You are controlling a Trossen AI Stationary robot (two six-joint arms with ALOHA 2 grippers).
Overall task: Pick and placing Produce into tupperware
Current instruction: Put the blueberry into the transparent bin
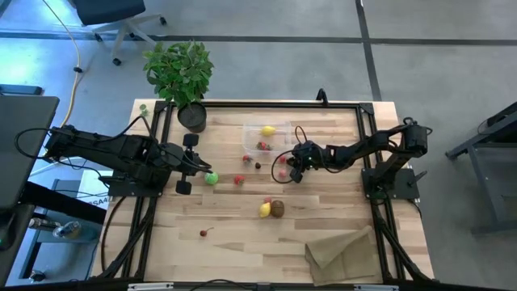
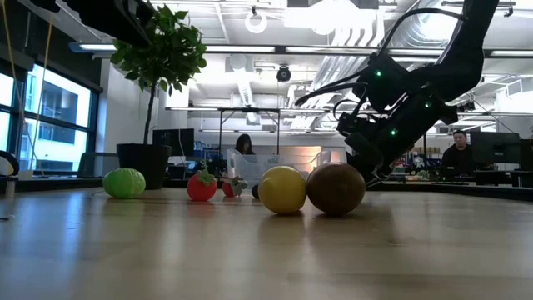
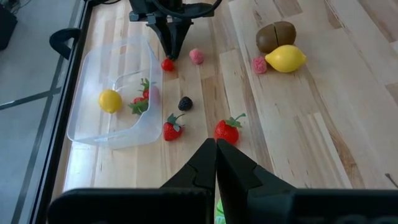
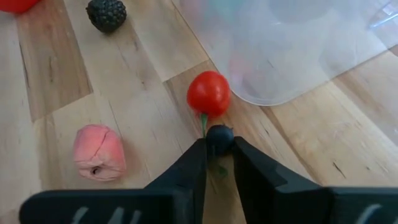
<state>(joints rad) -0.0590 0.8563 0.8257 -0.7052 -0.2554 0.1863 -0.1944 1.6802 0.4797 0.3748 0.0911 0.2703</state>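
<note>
My right gripper (image 4: 217,152) pinches a small dark berry (image 4: 219,137) beside the red cherry (image 4: 209,93), frame centre. I'd lift straight, then clear the tupperware (image 4: 292,56) rim upper right. Left gripper (image 3: 216,163) closed, idle.

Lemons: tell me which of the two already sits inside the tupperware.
The lemon lying in the tupperware, near the plant. The other lemon rests on bare table beside the kiwi.

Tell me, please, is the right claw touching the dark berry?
Touching: the right wrist view shows the right claw with its fingers pressed against both sides of the dark berry.
</note>
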